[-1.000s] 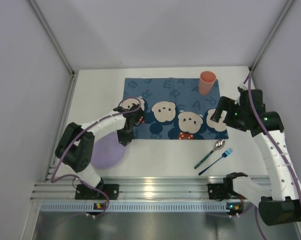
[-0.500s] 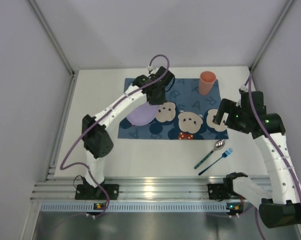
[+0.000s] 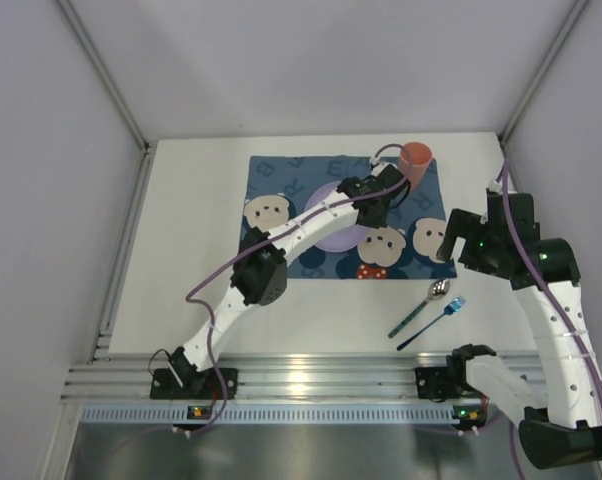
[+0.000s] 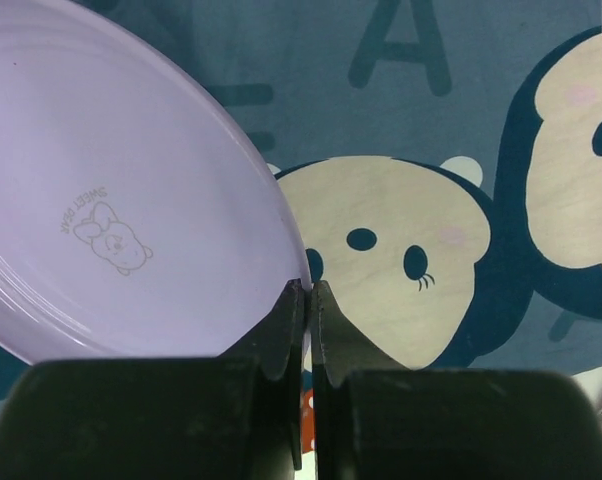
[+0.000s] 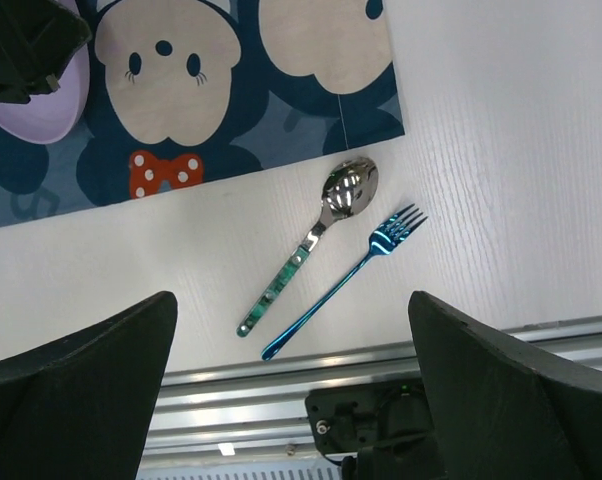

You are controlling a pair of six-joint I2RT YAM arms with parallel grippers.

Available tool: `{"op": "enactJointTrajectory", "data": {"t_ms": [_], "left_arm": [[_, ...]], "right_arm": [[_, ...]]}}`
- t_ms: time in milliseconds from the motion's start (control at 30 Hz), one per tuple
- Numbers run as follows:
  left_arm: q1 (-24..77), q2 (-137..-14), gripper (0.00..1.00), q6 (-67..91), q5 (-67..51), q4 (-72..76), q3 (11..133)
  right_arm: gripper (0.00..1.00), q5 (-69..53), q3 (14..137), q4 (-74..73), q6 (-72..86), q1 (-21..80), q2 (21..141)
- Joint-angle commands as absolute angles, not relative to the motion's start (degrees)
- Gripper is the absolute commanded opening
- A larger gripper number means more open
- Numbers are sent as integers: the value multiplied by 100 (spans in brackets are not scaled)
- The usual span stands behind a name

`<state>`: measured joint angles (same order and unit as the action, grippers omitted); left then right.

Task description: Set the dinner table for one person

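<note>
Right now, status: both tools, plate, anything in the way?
Left tool shut on purple plate, over the placemat. Right tool open, empty, near spoon and fork on dinner table. Orange cup just beyond plate.

There was one round lilac plate (image 4: 111, 200), one coral cup (image 3: 415, 165), one green-handled spoon (image 5: 299, 255), one blue fork (image 5: 339, 287) and one blue mouse-print placemat (image 3: 281, 180).

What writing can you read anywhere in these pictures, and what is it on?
"SWEET BEAR", small and upside down, likely reading: on the purple plate, above a bear drawing.
"A": large letter on the blue placemat.
Other placemat letters in the overhead view: some can be read, such as "R" and "E".
The spoon, fork and cup: no writing visible.
</note>
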<state>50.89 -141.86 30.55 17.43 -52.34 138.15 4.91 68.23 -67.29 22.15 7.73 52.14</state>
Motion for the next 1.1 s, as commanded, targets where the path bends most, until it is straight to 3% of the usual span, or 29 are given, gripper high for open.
{"op": "enactJointTrajectory", "data": {"t_ms": [0, 67, 100, 133, 167, 267, 400, 633, 900, 1067], "left_arm": [[5071, -14132, 0, 2909, 1872, -4615, 13860], [5063, -14264, 5, 2892, 1776, -4483, 13860], [5062, -14317, 16, 2874, 1723, -4448, 13869], [5054, -14430, 39, 2865, 1636, -4404, 13869], [5045, -14484, 53, 2865, 1565, -4395, 13904], [4984, -14581, 80, 2900, 1381, -4412, 13904], [4896, -14432, 83, 3023, 1388, -4430, 13861], [4738, -13116, 84, 3120, 1670, -4333, 13369], [4658, -11586, 84, 3164, 2021, -4526, 12394], [4658, -10417, 83, 3375, 2100, -4491, 10938]], "right_arm": [[100, 738, 6776, -6882, 2066, 800, 5159], [100, 738, 6759, -6882, 2057, 800, 5194], [100, 738, 6750, -6882, 2057, 800, 5220], [100, 730, 6741, -6882, 2057, 809, 5256], [100, 712, 6733, -6873, 2057, 800, 5273], [100, 598, 6689, -6838, 2057, 809, 5343], [100, 168, 6478, -6689, 2188, 809, 5449], [100, -1194, 5565, -6223, 2469, 800, 5915], [100, -1354, 4720, -5705, 2794, 817, 6433], [87, -1091, 4614, -5336, 3023, 809, 6925]]}}
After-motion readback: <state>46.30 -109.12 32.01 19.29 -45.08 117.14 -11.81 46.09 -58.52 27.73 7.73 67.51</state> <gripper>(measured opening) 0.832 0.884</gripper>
